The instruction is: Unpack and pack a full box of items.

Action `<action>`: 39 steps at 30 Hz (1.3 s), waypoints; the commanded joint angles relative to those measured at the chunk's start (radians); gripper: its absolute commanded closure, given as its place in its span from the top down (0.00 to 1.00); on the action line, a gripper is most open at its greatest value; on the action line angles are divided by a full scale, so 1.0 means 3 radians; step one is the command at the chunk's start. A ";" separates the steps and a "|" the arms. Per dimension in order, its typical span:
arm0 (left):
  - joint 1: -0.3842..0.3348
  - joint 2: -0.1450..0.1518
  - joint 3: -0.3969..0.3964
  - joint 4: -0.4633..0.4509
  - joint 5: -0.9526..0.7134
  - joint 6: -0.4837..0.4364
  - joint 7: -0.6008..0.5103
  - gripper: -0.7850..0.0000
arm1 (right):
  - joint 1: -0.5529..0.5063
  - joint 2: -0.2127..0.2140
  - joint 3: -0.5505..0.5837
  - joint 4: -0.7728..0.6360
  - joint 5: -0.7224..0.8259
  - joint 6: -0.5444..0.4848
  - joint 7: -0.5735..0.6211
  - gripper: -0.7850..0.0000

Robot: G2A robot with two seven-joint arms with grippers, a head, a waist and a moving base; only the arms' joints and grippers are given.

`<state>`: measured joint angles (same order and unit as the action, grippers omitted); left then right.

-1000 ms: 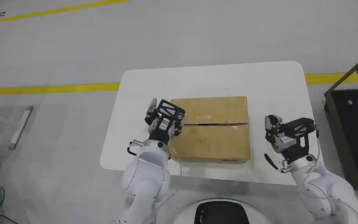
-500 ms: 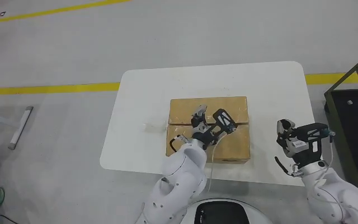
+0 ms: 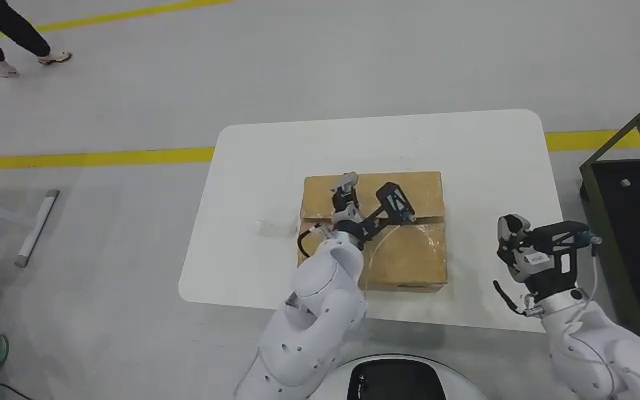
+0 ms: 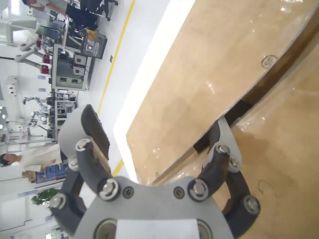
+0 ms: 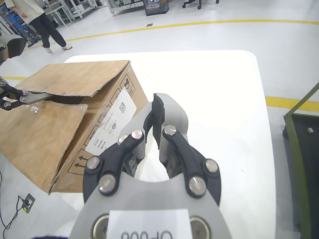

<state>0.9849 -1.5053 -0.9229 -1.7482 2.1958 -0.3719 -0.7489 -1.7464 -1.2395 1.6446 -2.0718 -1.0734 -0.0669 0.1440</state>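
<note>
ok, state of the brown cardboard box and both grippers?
Brown cardboard box: not opened, far flap slightly lifted, gap along the seam.
Left gripper: open, one finger under the far flap's edge.
Right gripper: shut, empty, above the white table beside the box.

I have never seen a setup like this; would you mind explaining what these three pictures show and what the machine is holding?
This is a two-armed robot at a white table. The top view looks down from above its arms. The other two pictures come from cameras on its wrists, so each shows its own fingers up close. On the table stands one cardboard box, its two top flaps nearly closed. The left gripper is over the box with its fingers spread: one finger is tucked into the seam under the far flap, the other is above that flap. Nothing is gripped yet. The right gripper hangs beside the box over bare table, fingers together and empty.
</note>
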 commanded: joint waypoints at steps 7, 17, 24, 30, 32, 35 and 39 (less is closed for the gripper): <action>0.0019 -0.0008 -0.0006 0.0022 0.0102 0.0012 0.0146 0.00 | 0.0018 -0.0006 -0.0030 0.0032 0.0004 0.0031 0.0010 0.00; 0.0109 -0.0022 0.0002 -0.0066 -0.0055 -0.0112 0.0335 0.00 | 0.0035 -0.0012 -0.0049 0.0061 0.0014 0.0051 0.0013 0.00; 0.0149 -0.0026 -0.0065 -0.0265 -0.0149 -0.0220 0.0290 0.00 | 0.0024 -0.0014 -0.0049 0.0046 0.0013 0.0039 0.0017 0.00; -0.0123 -0.0059 -0.0045 -0.0132 -0.0023 -0.0186 0.0314 1.00 | 0.0009 -0.0015 -0.0045 0.0028 0.0007 0.0021 0.0010 0.00; -0.0278 -0.0079 -0.0029 -0.0027 0.0026 -0.0131 0.0360 1.00 | 0.0001 -0.0015 -0.0041 0.0012 0.0006 0.0025 0.0009 0.00; -0.0524 -0.0120 0.0003 0.0153 0.0042 -0.0017 0.0434 1.00 | -0.0013 -0.0016 -0.0033 -0.0007 0.0007 0.0026 0.0004 0.00; -0.0870 -0.0184 0.0064 0.0514 0.0092 0.0149 0.0510 1.00 | -0.0046 -0.0017 -0.0008 -0.0049 0.0008 0.0041 -0.0006 0.00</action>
<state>0.7515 -1.5559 -0.9086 -1.6280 2.2184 -0.3432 -0.6030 -1.7577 -1.2447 1.6402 -2.0840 -1.0709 -0.0553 0.1429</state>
